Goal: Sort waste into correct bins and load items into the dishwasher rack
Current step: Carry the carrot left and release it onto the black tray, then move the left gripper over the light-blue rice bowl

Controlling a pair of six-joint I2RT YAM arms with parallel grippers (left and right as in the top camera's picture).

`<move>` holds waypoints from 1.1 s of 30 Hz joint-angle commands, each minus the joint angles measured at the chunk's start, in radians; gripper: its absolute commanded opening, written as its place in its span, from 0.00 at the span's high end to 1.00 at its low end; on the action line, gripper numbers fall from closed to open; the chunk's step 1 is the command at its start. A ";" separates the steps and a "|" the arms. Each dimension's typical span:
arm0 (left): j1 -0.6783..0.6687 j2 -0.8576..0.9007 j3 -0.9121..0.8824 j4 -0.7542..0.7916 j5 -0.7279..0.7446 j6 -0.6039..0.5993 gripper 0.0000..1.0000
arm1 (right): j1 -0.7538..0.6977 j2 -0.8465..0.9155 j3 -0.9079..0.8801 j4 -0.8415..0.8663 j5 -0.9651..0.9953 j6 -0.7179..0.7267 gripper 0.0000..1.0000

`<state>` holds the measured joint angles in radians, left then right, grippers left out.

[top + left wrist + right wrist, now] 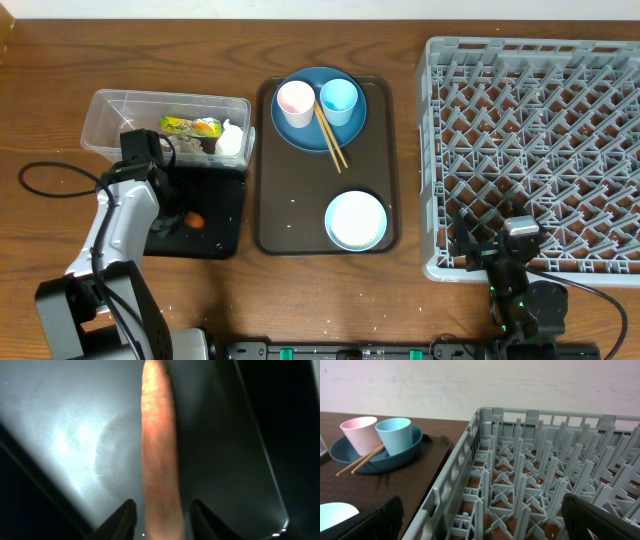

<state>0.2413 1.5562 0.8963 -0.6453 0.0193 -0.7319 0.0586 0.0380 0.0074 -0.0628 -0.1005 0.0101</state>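
The small orange carrot (pixel 160 460) lies in the shallow black tray (pixel 225 205), its long axis running straight away from the left gripper (pixel 162 522). That gripper is parted narrowly astride the carrot's near end, with a slim gap at each side. The right gripper (pixel 485 525), spread wide, is held at the dishwasher rack (pixel 520 485), well apart.

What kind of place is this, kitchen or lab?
Likely a lab table staged as a dish-clearing station: a grey dishwasher rack, a brown serving tray carrying a blue plate, and a clear tub holding a yellow-green wrapper.
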 commanded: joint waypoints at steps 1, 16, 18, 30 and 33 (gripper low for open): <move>0.005 -0.003 0.001 0.000 -0.012 0.002 0.58 | 0.005 -0.007 -0.002 -0.003 -0.001 -0.011 0.01; 0.001 -0.294 0.069 -0.097 0.260 0.117 0.35 | 0.005 -0.007 -0.002 -0.003 -0.001 -0.011 0.01; -0.009 -0.353 0.069 -0.109 0.309 0.135 0.32 | 0.006 -0.007 -0.002 -0.003 -0.001 -0.011 0.01; -0.353 -0.502 0.069 -0.212 0.357 0.151 0.28 | 0.006 -0.007 -0.002 -0.003 -0.001 -0.011 0.01; -0.480 -0.488 0.069 -0.181 0.328 0.126 0.28 | 0.005 -0.007 -0.002 -0.003 -0.001 -0.011 0.01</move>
<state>-0.1478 1.0576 0.9451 -0.8402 0.3603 -0.5983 0.0586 0.0380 0.0074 -0.0628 -0.1005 0.0101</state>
